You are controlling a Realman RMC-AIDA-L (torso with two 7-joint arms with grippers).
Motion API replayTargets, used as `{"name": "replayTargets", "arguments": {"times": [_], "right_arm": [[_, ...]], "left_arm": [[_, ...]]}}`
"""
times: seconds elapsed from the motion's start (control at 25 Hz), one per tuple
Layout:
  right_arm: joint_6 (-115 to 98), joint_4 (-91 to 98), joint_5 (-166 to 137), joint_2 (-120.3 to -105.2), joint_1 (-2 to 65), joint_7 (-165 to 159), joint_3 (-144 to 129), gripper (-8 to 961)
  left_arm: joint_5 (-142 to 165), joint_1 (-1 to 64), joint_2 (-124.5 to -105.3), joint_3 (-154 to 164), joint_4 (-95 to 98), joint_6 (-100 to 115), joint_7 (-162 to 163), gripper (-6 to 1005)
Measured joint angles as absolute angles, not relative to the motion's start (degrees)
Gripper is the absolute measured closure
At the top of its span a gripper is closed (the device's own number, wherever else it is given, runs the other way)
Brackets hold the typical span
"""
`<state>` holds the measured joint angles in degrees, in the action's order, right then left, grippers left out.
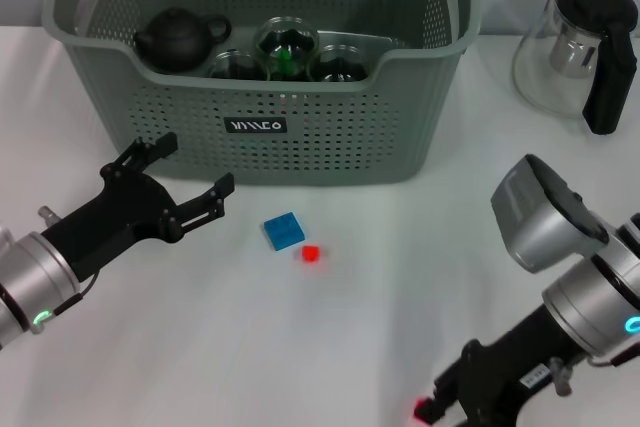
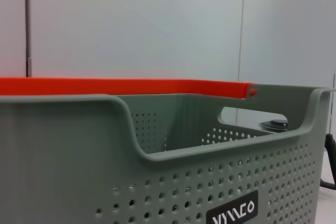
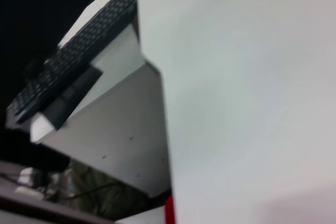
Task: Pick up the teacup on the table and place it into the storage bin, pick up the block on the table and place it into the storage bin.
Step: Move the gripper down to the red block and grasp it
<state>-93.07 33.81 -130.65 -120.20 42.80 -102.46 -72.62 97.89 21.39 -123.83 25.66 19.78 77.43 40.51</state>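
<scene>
The grey-green perforated storage bin (image 1: 330,137) stands at the back centre; the left wrist view shows its front wall (image 2: 157,192) and orange handle (image 2: 121,86) close up. Inside it are a dark teapot (image 1: 180,39) and three glass teacups (image 1: 285,47). No teacup shows on the table. A blue block (image 1: 283,231) lies on the table in front of the bin, with a small red block (image 1: 311,254) just beside it. My left gripper (image 1: 195,164) is open and empty, left of the blue block and near the bin's front wall. My right gripper (image 1: 445,402) is low at the front right.
A glass jug with a black handle (image 1: 585,47) stands at the back right, beside the bin. The right wrist view shows the white table top (image 3: 247,77), its edge and a keyboard (image 3: 73,61) beyond.
</scene>
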Motion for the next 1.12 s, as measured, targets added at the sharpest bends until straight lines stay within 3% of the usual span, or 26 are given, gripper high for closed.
{"name": "replayTargets", "arguments": {"times": [0.68, 1.12], "right_arm": [[-83.97, 37.85, -130.58, -119.54, 44.2, -103.61, -66.54, 437], [-98.28, 41.68, -135.1, -118.45, 44.5, -107.04, -66.53, 436]], "left_arm": [[97.81, 21.24, -123.83, 25.66, 19.78, 77.43, 40.52, 51], [97.8, 21.08, -123.75, 25.57, 19.94, 77.43, 40.52, 50]]}}
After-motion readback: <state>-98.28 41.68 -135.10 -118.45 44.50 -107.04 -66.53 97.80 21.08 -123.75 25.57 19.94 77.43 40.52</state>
